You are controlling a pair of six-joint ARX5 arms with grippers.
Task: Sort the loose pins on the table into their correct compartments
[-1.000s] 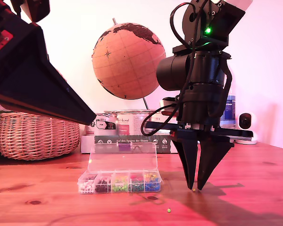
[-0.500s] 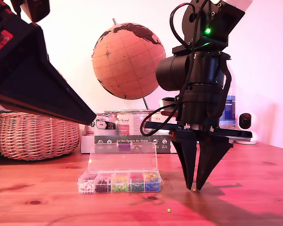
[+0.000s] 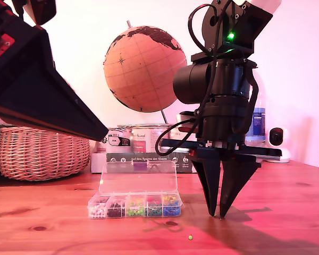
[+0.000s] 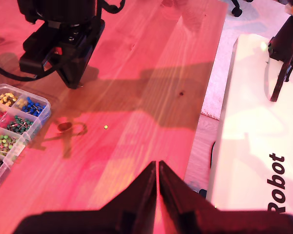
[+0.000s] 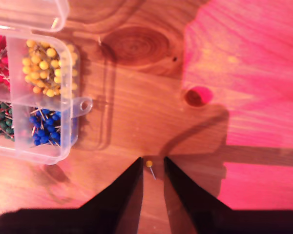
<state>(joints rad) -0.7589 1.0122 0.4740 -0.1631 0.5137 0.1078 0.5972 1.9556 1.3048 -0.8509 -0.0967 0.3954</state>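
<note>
My second claw [image 3: 219, 215] has narrowed around the yellow pin [image 5: 149, 164], not yet pinching it, on the table [image 3: 287, 212] beside the box [image 3: 135, 204]. My first claw [image 4: 157, 168] is closed, empty.

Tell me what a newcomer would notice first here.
First, my second gripper, a big black arm planted tip-down on the table at the exterior view's right, jaws slightly apart around a yellow pin. Next, the cork globe behind, and the clear pin box with bright compartments at centre.
</note>
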